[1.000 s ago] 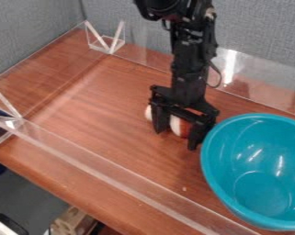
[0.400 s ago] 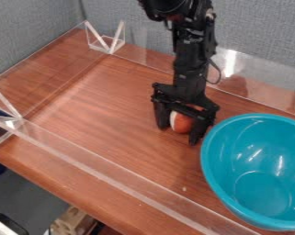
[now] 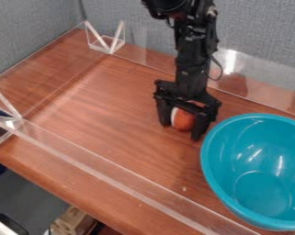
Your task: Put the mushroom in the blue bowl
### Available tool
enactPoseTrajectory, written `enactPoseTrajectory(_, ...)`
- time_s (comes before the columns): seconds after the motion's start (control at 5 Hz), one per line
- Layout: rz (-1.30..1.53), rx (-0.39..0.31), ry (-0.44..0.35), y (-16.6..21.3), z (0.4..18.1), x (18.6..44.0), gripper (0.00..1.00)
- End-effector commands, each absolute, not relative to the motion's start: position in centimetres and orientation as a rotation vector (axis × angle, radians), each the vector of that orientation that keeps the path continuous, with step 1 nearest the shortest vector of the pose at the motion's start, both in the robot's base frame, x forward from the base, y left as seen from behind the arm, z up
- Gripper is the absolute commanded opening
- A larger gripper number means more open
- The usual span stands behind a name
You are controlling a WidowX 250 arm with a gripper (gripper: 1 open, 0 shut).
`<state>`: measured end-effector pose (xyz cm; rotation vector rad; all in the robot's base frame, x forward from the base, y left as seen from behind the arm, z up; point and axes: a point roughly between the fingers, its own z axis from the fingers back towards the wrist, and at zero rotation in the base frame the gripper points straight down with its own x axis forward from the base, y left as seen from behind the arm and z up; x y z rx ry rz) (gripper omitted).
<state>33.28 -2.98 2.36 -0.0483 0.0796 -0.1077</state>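
The mushroom [image 3: 183, 118] sits between the closed-in fingers of the gripper [image 3: 184, 117], left of the blue bowl [image 3: 254, 170]; I cannot tell whether it is gripped.

Legible text: none. Labels, brands, numbers, signs: none readable on any surface, whether near the pincer [image 3: 187, 115] or away from it.
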Motion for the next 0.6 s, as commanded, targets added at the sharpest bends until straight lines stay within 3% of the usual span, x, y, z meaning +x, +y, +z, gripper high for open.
enactPoseTrajectory(0.0,-0.093,-0.051,0.043,-2.61,3.30,34.31,1.00)
enactPoseTrajectory(0.4,-0.085,-0.056,0.047,-2.66,3.16,34.93,1.00)
